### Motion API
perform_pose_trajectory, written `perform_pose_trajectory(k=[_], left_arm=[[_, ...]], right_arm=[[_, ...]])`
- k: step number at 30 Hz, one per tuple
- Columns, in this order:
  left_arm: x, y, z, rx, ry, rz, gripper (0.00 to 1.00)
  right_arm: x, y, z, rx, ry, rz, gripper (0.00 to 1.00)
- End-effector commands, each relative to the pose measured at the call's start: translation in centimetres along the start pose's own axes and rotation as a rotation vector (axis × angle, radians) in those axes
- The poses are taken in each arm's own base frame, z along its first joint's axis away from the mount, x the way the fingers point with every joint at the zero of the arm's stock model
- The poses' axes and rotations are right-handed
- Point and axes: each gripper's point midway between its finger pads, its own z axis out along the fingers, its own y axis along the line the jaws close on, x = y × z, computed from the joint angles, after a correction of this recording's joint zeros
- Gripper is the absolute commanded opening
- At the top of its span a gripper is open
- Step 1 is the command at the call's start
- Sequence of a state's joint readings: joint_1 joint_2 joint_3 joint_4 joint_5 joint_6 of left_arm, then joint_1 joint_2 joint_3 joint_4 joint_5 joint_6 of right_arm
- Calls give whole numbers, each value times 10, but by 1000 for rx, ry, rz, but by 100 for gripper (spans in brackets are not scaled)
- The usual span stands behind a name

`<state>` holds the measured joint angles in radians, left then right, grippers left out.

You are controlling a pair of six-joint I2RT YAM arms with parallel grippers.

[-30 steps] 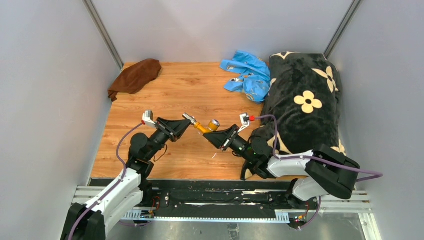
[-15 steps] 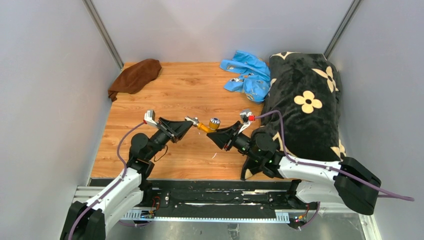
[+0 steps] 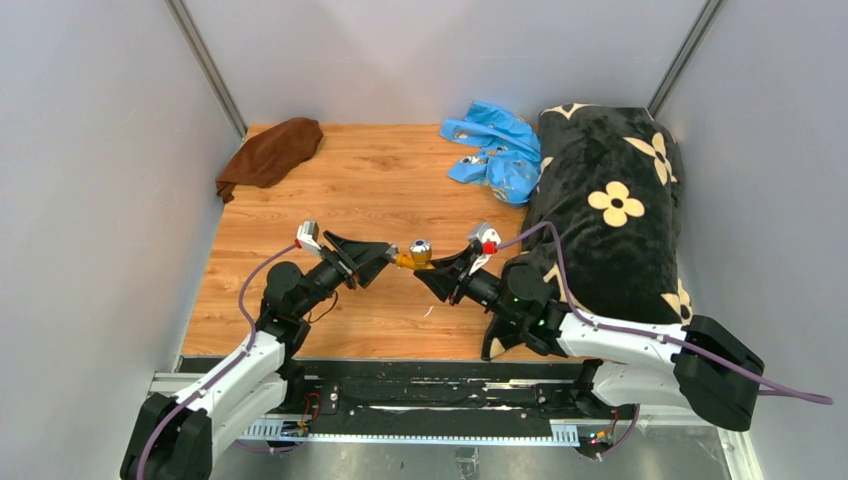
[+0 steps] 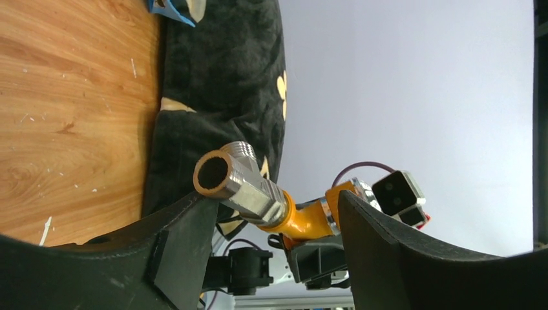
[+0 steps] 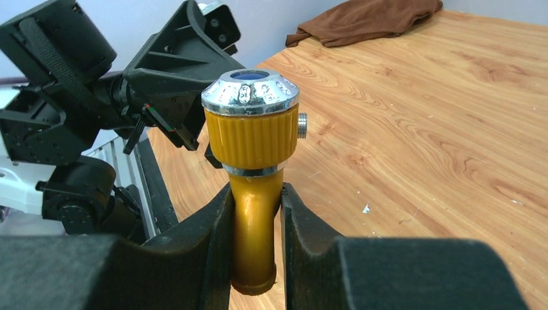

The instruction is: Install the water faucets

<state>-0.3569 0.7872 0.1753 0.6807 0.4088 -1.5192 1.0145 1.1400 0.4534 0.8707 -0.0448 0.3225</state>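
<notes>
The water faucets are held in the air as one piece. The brass-orange bent spout (image 5: 253, 213) has a round silver cap (image 5: 250, 92) (image 3: 421, 246), and a silver-grey fitting (image 4: 245, 184) sits on the spout's (image 4: 309, 221) other end. My right gripper (image 5: 256, 194) (image 3: 436, 268) is shut on the orange stem. My left gripper (image 4: 274, 200) (image 3: 385, 258) stands open around the silver fitting. The fitting lies close against one finger (image 4: 184, 226), and the other finger (image 4: 368, 226) is well apart from it.
A black flowered blanket (image 3: 610, 200) covers the table's right side behind my right arm. A bright blue plastic bag (image 3: 495, 150) lies at the back, and a brown cloth (image 3: 270, 152) at the back left corner. Grey walls close in both sides.
My left gripper was shut on the silver fitting and has opened off it. The faucet, still in my right gripper, shifted slightly left, and my right arm's elbow swung out to the right.
</notes>
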Motion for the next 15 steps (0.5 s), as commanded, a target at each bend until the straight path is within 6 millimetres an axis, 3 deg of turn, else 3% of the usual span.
perform_pose_trajectory(k=[1,10,15], left_arm=[[4,-15,7,25,41,3,71],[0,-13,9,9,21,-47,63],[-3,-15,9,14,7,-57,52]], right_arm=[[-24,26,6,-109,-89,-119,1],[-13,26,6,-103,-103,-243,0],[-7,25,5,-101,-106,-247,0]])
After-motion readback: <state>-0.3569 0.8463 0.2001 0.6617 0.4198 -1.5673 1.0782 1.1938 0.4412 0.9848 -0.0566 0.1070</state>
